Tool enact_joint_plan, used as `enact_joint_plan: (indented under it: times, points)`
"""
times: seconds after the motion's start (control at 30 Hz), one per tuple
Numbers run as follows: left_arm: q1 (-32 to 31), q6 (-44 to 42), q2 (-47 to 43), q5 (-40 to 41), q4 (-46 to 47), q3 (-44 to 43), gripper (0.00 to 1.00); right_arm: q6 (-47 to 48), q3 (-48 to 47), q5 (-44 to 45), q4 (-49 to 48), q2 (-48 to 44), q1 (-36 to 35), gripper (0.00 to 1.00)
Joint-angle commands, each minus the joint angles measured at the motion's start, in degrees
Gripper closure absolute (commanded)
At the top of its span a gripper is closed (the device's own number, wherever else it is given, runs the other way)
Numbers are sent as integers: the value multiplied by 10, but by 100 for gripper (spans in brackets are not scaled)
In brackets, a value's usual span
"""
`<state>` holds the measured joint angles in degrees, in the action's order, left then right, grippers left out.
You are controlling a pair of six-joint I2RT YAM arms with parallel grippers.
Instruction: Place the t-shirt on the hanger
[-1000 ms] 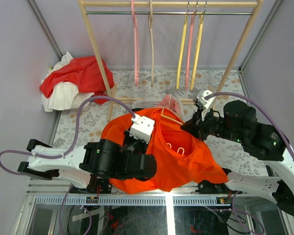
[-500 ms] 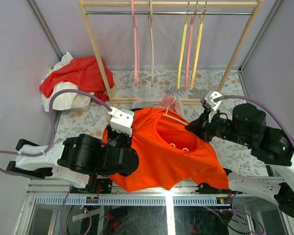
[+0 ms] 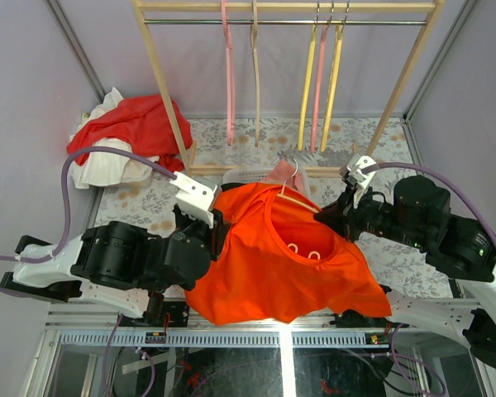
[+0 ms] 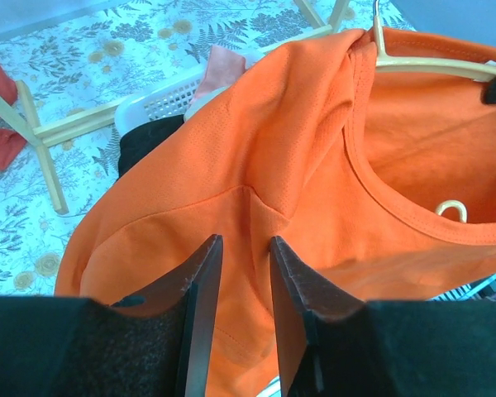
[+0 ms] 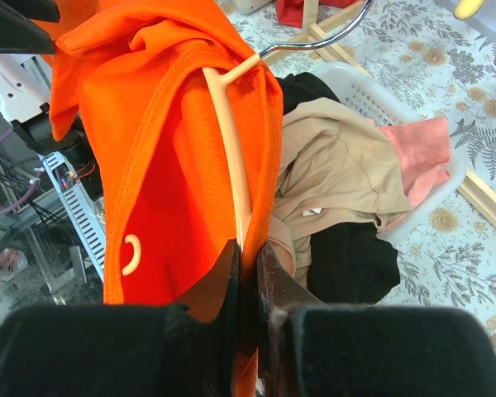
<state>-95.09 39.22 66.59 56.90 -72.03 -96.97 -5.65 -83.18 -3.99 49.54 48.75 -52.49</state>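
Note:
The bright orange t-shirt (image 3: pixel 273 269) hangs draped over the peach hanger (image 3: pixel 294 199), whose silver hook (image 3: pixel 290 165) points away from me. The hanger's arm runs inside the neck opening in the right wrist view (image 5: pixel 230 141), and loops of its wavy bar show inside the shirt (image 5: pixel 131 253). My right gripper (image 5: pixel 248 245) is shut on the hanger's arm together with a fold of the shirt's collar. My left gripper (image 4: pixel 245 241) is open just above the shirt's left shoulder (image 4: pixel 231 165), with fabric showing beyond the jaws. In the top view it sits at the shirt's left edge (image 3: pixel 218 225).
A white basket (image 5: pixel 372 91) holding tan, black and pink clothes lies under the hanger. A wooden rack (image 3: pixel 166 91) with pink and yellow hangers stands behind; its foot (image 4: pixel 43 132) is near my left arm. A red cloth (image 3: pixel 140 124) lies at the back left.
My left arm has drawn back slightly to the left, near the shirt's left shoulder. The shirt is less covered by that arm. The right gripper has shifted slightly right with the hanger.

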Motion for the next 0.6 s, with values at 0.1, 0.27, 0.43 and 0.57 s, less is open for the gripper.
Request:
enact_joint_plan:
  times: [0.1, 0.27, 0.43, 0.57]
  points:
    - [-112, -36, -19, -51, 80, 25, 64, -7, -11, 4, -43, -11, 1, 100]
    - [-112, -47, -13, -60, 96, 31, 61, -9, -10, 1, -46, -11, 1, 100]
    - [-106, -19, -2, -14, 56, 26, 73, -10, -12, -2, -46, -12, 1, 100]
    - [-88, -11, 2, 3, 40, 24, 96, -11, -9, -6, -46, -15, 2, 100]
